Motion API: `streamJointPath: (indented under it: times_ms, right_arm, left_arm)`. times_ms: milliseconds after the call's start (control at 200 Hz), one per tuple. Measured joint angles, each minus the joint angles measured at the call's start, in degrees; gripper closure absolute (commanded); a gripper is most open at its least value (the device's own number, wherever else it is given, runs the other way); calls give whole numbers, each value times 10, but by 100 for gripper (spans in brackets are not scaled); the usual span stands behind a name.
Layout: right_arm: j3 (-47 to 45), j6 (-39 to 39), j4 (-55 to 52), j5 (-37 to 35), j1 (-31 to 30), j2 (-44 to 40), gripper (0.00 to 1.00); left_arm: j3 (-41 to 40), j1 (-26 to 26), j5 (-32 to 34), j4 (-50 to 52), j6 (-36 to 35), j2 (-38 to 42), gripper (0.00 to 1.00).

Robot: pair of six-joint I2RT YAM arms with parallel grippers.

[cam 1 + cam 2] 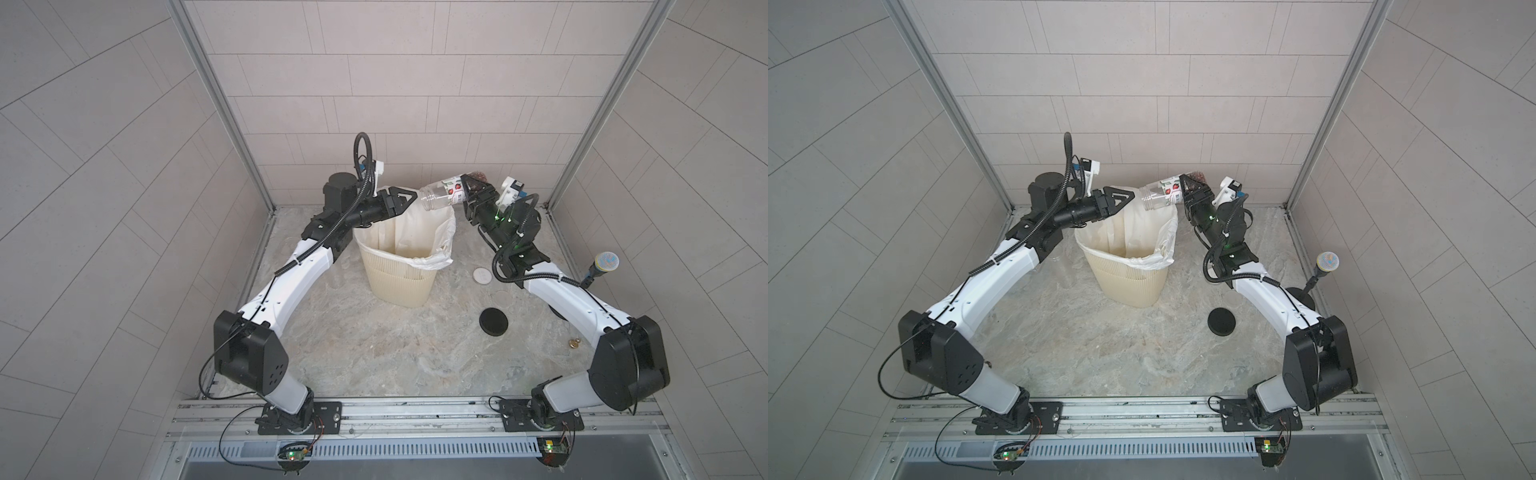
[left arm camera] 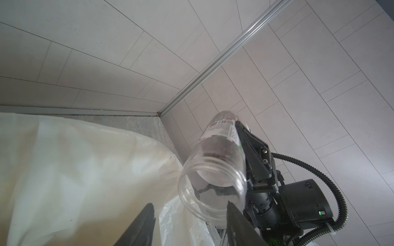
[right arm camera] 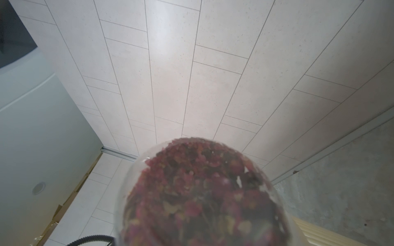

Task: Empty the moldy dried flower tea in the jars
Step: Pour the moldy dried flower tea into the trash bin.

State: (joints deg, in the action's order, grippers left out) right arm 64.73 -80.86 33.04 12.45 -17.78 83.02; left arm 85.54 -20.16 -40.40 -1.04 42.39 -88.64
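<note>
A small clear jar with a red-and-white label hangs tilted over the far rim of the cream bin. It has no lid, and its open mouth points down toward the white liner. My right gripper is shut on its base end. The moldy dried flower tea, reddish and brown, is packed against the raised bottom. My left gripper stands open just beside the jar's mouth, holding nothing.
On the stone floor to the right of the bin lie a black lid and a white lid. A round-headed brush stands by the right wall. A small brass piece lies near the right arm.
</note>
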Motion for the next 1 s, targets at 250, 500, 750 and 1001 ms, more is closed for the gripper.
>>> streamJointPath:
  times_ms: [250,500,750,1001]
  right_arm:
    - [49,135,-135,25,-4,-4,44]
    - [134,339,-268,25,-22,-9,46]
    - [200,548,-363,-10,-62,-10,47]
    - [220,779,-399,-116,-157,-10,47]
  left_arm:
    - [-39,48,15,14,-1,61,43]
    - [-74,82,19,20,3,85,44]
    - [-90,99,18,24,2,104,44]
    - [-113,115,15,34,2,129,44]
